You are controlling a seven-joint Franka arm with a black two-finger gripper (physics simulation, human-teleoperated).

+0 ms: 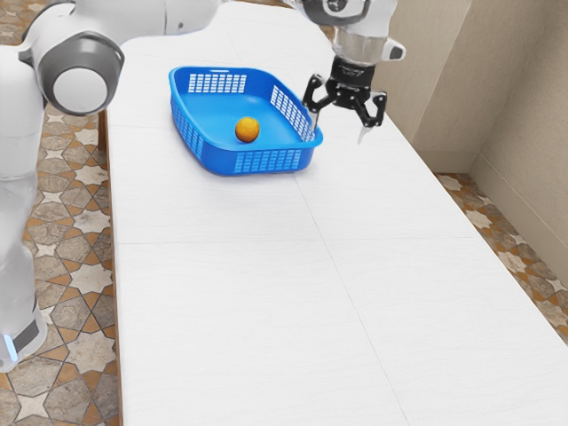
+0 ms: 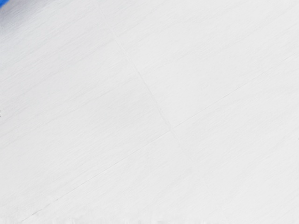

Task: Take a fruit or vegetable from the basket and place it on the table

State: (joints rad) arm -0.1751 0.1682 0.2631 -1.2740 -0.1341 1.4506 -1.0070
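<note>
My gripper [image 1: 340, 127], fingers spread, nothing between them, above the white table [image 1: 231, 311]. Blue basket [image 1: 216, 160] just beside, toward the exterior view's left; its edge clips a wrist view corner. Orange fruit [image 1: 248, 130] inside, on the basket floor, apart from my fingers.

honestly can't make out any writing, labels, brands, numbers or signs on anything here, in either view, sorry folks
</note>
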